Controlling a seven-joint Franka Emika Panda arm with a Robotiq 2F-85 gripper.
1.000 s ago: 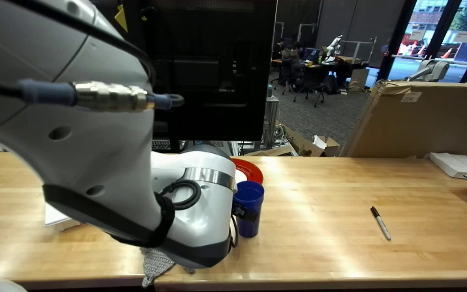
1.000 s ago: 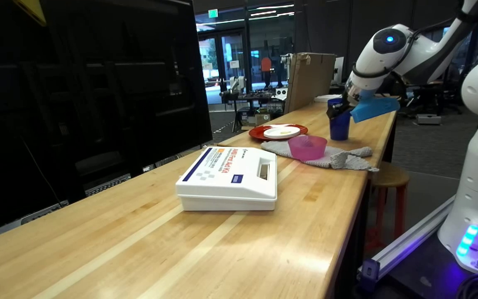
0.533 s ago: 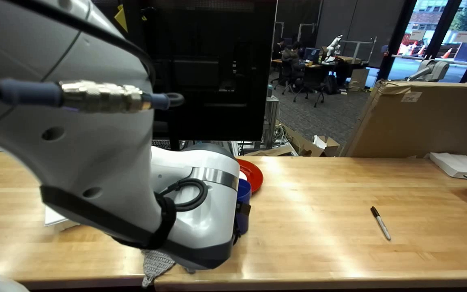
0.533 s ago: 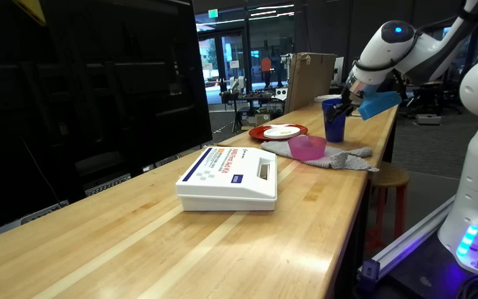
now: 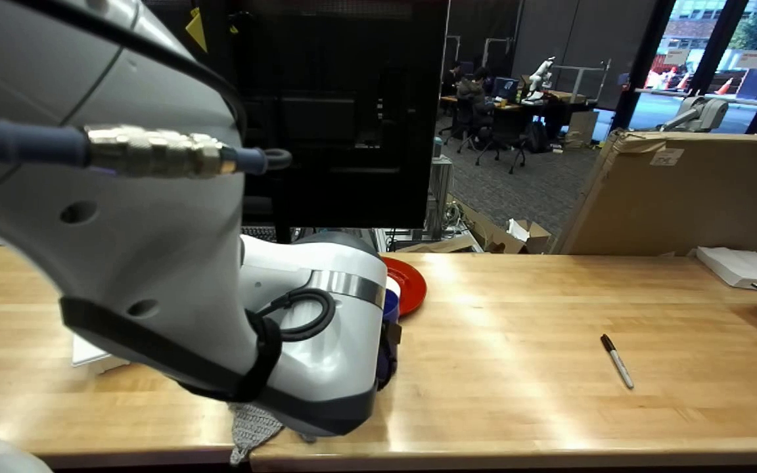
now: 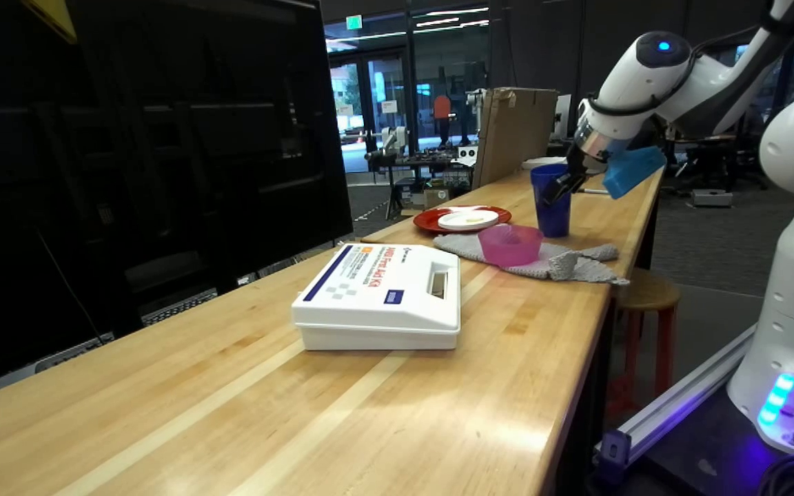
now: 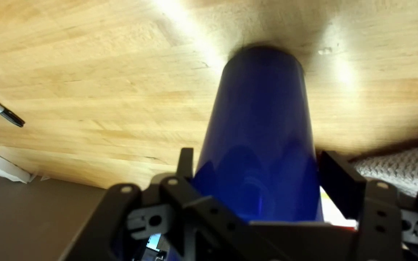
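Note:
A tall dark blue cup point(image 6: 554, 222) stands upright on the wooden table. It also shows in the wrist view point(image 7: 267, 108), and partly behind the arm in an exterior view point(image 5: 389, 303). My gripper point(image 6: 554, 193) is tilted down over the cup. In the wrist view, the gripper point(image 7: 256, 155) has its black fingers point(image 7: 339, 181) one on each side of the cup. Thin slivers of background show between fingertips and cup; contact nearer the palm cannot be told. A pink bowl point(image 6: 511, 249) sits beside the cup on a grey cloth point(image 6: 566, 265).
A red plate point(image 6: 426, 220) with white plates point(image 6: 453, 222) stands behind the bowl. A white first aid kit point(image 6: 369, 296) lies on the table. A black marker point(image 5: 617, 361) lies on the other side of the cup. A large cardboard box point(image 5: 681, 190) and a dark screen point(image 5: 352, 118) border the table.
The cup, still upright, has slid a short way toward the bowl and cloth together with my gripper. The wrist has turned and the arm has shifted slightly. The other things have not moved.

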